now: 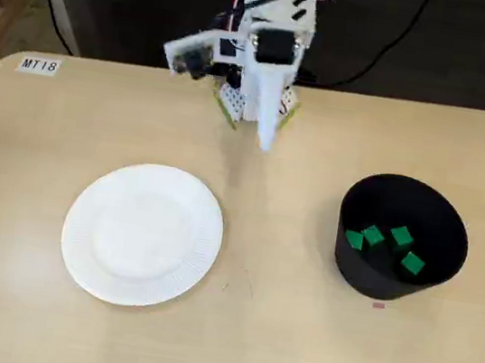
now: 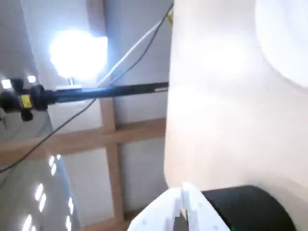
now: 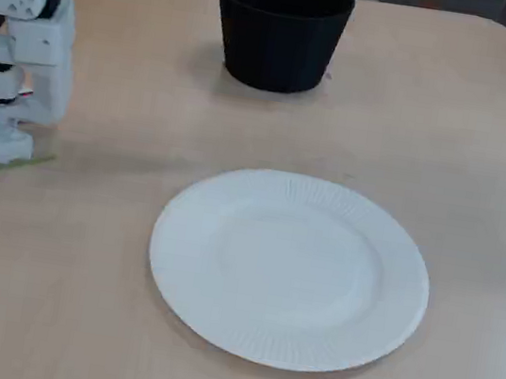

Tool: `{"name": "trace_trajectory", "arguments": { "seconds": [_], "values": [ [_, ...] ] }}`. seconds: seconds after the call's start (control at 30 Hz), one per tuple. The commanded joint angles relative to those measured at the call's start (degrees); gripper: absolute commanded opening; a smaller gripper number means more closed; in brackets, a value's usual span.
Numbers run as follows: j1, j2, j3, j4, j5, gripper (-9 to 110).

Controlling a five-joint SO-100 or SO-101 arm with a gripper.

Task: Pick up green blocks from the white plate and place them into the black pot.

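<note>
While clenched empty, end effector (image 1: pixel 265 141) above table (image 1: pixel 34 169); four green blocks (image 1: pixel 401 235) askew in upright black pot (image 1: pixel 364 274).

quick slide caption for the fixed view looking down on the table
Four green blocks lie in the black pot, the white plate is bare, and the pincer is shut.

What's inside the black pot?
At least four green blocks lie on the bottom of the black pot in the fixed view from above. Its near wall covers part of the floor there. In the side-on fixed view, the wall hides everything inside.
</note>
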Motion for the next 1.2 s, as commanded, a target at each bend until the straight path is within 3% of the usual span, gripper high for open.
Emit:
{"name": "trace_trajectory", "arguments": {
  "seconds": [0.0,0.23,0.57,1.17],
  "values": [
    [1.76,3.16,4.75,1.85,0.35,-2],
    [3.87,14.41,20.92,3.43,0.18,-2],
    [3.34,14.41,30.23,3.25,-0.44,-2],
    [2.72,14.41,30.59,2.90,-1.14,-2]
  ]
}}
